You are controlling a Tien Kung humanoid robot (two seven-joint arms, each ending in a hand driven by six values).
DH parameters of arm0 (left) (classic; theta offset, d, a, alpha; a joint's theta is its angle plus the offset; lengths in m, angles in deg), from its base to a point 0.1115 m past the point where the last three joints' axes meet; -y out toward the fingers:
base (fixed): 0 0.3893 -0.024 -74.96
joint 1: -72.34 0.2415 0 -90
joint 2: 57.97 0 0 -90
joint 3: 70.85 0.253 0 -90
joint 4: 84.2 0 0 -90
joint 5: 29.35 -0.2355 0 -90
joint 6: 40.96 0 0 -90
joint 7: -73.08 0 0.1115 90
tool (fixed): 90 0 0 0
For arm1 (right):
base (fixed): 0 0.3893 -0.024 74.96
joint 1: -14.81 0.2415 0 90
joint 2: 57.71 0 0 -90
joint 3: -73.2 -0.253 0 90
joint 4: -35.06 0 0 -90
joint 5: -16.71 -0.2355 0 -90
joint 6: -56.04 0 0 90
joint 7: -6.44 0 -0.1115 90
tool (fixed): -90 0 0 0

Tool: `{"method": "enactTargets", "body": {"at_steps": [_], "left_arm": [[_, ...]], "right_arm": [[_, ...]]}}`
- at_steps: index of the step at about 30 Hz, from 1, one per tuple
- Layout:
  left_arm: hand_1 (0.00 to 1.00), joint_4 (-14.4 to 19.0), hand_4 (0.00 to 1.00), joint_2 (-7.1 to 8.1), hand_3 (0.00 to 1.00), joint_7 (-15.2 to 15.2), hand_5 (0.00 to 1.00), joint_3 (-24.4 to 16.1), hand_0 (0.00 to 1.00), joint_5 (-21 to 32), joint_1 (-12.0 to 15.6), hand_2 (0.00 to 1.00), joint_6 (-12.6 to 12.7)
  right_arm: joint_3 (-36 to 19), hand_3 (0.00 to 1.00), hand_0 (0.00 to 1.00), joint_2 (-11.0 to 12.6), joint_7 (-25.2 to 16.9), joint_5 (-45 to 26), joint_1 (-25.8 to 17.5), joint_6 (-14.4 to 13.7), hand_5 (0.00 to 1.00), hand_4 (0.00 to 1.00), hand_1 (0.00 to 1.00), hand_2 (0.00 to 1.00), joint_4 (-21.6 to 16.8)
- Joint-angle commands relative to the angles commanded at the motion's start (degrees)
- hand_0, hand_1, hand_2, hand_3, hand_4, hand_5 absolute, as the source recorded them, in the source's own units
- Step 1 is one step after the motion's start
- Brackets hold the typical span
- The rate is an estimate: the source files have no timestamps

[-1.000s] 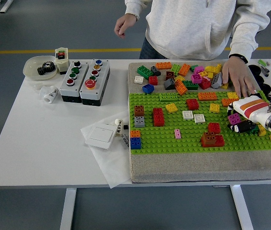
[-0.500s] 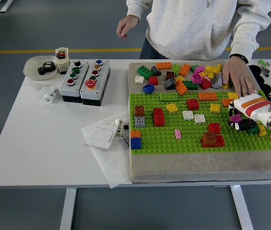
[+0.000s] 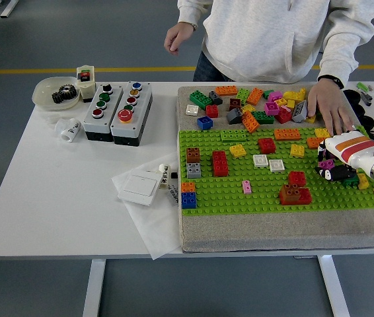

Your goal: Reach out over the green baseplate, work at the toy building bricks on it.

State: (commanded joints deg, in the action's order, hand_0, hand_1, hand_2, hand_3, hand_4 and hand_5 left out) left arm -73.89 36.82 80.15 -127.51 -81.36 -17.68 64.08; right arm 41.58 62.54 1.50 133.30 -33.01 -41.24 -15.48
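The green baseplate lies on a grey mat, studded with scattered bricks: a red one, a brown-red stack, a blue-orange stack. My right hand reaches in from the right edge over the plate's right side. Its black fingers are curled around a magenta brick just above the studs. A pile of loose bricks sits on the mat behind the plate. The person's hand rests on the plate's back edge, just right of that pile, close behind my hand. My left arm is out of sight.
Two grey button boxes and a bowl of gears stand at the left. A white switch lies on paper beside the mat. The person stands at the far side, the other hand held in the air.
My right hand has stayed in place, the magenta brick still with it. The person's raised hand drifted a little right; the hand beside the pile stayed.
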Motion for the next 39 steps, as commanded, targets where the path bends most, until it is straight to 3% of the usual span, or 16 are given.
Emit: {"method": "enactTargets", "body": {"at_steps": [1, 6, 7, 18, 19, 24, 25, 31, 32, 39], "left_arm": [[0.793, 0.00, 0.790, 0.01, 0.756, -0.01, 0.694, 0.05, 0.760, 0.07, -0.03, 0.844, -0.01], [0.793, 0.00, 0.790, 0.02, 0.756, -0.06, 0.694, 0.17, 0.760, 0.25, -0.15, 0.844, -0.01], [0.793, 0.00, 0.791, 0.03, 0.756, -0.08, 0.692, 0.15, 0.760, 0.26, -0.19, 0.843, 0.00], [0.792, 0.00, 0.790, 0.11, 0.755, -0.21, 0.694, 0.37, 0.760, 0.72, -0.49, 0.842, 0.07], [0.792, 0.00, 0.791, 0.11, 0.755, -0.19, 0.694, 0.35, 0.760, 0.66, -0.55, 0.842, 0.07], [0.792, 0.00, 0.791, 0.15, 0.755, -0.22, 0.694, 0.26, 0.760, 0.56, -0.62, 0.842, 0.06], [0.793, 0.00, 0.791, 0.15, 0.753, -0.22, 0.693, 0.27, 0.760, 0.57, -0.63, 0.842, 0.06], [0.793, 0.00, 0.791, 0.18, 0.753, -0.34, 0.693, 0.61, 0.760, 1.01, -0.73, 0.842, 0.10], [0.793, 0.00, 0.791, 0.17, 0.755, -0.34, 0.694, 0.61, 0.760, 1.02, -0.74, 0.843, 0.11], [0.793, 0.00, 0.790, 0.10, 0.755, -0.31, 0.694, 0.97, 0.760, 1.41, -0.78, 0.843, 0.18]], "right_arm": [[-0.12, 0.710, 0.567, 0.05, -0.20, 0.10, 0.08, -0.11, 0.385, 0.856, 0.627, 0.711, -0.02], [-0.38, 0.710, 0.567, 0.12, -0.54, 0.46, 0.30, -0.20, 0.385, 0.856, 0.627, 0.711, 0.01], [-0.51, 0.815, 0.632, 0.13, -0.56, 0.59, 0.32, -0.25, 0.398, 0.920, 0.665, 0.740, 0.02], [-0.85, 0.815, 0.648, 0.44, -0.96, 1.78, 0.55, 1.16, 0.400, 0.941, 0.678, 0.749, 0.16], [-0.65, 0.799, 0.634, 0.58, -1.03, 2.37, 0.74, 1.39, 0.386, 0.904, 0.667, 0.743, 0.01], [0.19, 0.799, 0.634, 1.11, -1.50, 5.57, 1.59, 0.08, 0.386, 0.904, 0.667, 0.743, -0.56], [0.39, 0.666, 0.569, 1.15, -1.59, 5.94, 1.72, -0.16, 0.381, 0.811, 0.618, 0.682, -0.59], [2.04, 0.666, 0.569, 1.13, -2.26, 9.34, 2.07, -1.27, 0.381, 0.811, 0.618, 0.682, -0.16], [2.08, 0.610, 0.533, 1.09, -2.29, 9.44, 2.04, -1.36, 0.372, 0.776, 0.563, 0.632, -0.10], [2.38, 0.573, 0.522, 0.57, -2.11, 11.56, 1.97, -2.56, 0.367, 0.753, 0.537, 0.602, 0.49]]}}
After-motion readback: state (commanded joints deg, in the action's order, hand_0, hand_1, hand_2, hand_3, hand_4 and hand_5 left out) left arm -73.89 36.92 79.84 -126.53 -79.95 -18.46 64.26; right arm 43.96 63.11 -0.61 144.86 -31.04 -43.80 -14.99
